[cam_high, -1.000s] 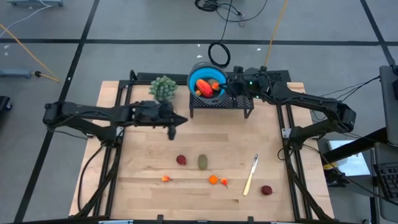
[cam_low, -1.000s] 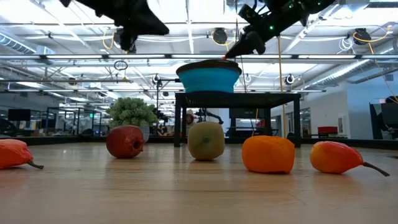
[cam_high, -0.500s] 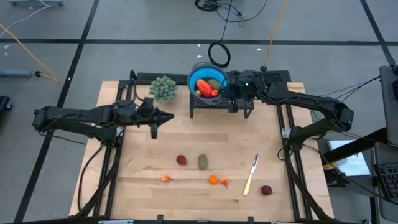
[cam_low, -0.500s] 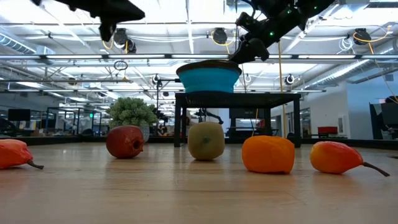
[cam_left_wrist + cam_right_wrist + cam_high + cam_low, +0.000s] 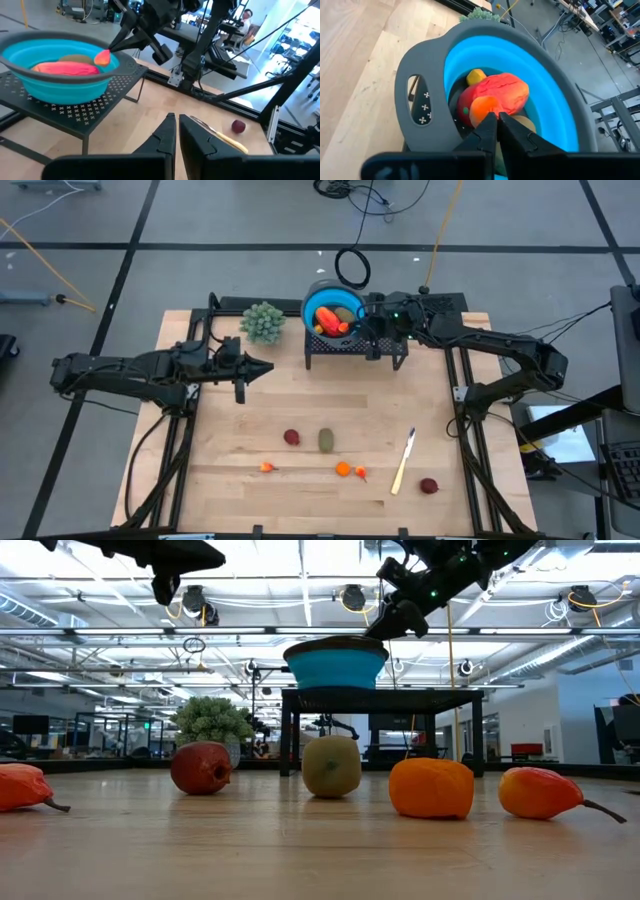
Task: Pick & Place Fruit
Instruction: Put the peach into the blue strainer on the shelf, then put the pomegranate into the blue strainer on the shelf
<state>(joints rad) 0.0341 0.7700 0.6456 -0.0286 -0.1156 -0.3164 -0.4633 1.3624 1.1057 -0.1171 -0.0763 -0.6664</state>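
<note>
A blue bowl [image 5: 322,297] stands on a black mesh stand [image 5: 392,350] at the table's far middle. In it lie a large red-orange fruit [image 5: 501,91], a yellow piece [image 5: 475,76] and an olive one [image 5: 75,58]. My right gripper [image 5: 493,118] hangs over the bowl, shut on a small orange fruit [image 5: 482,108]. My left gripper [image 5: 268,367] hovers shut and empty left of the stand. On the table lie a dark red fruit [image 5: 291,437], an olive-green one [image 5: 326,440], tiny orange ones [image 5: 343,470] and another dark red one [image 5: 429,486]. My right gripper pinches the small orange fruit [image 5: 102,56] between its two fingertips. The fingers slant down from the table's right side. The piece hangs at the tips inside the bowl's rim, just over the red-orange fruit; whether it touches that fruit I cannot tell.
A bushy pale-green plant ball [image 5: 262,322] stands left of the bowl. A pale knife-shaped piece [image 5: 402,463] lies near the front right. Bare wood stretches between the stand and the row of fruit.
My left gripper has drawn back toward the table's left edge, away from the stand, staying shut and empty. My right gripper has kept its place over the bowl with the orange piece at its tips.
</note>
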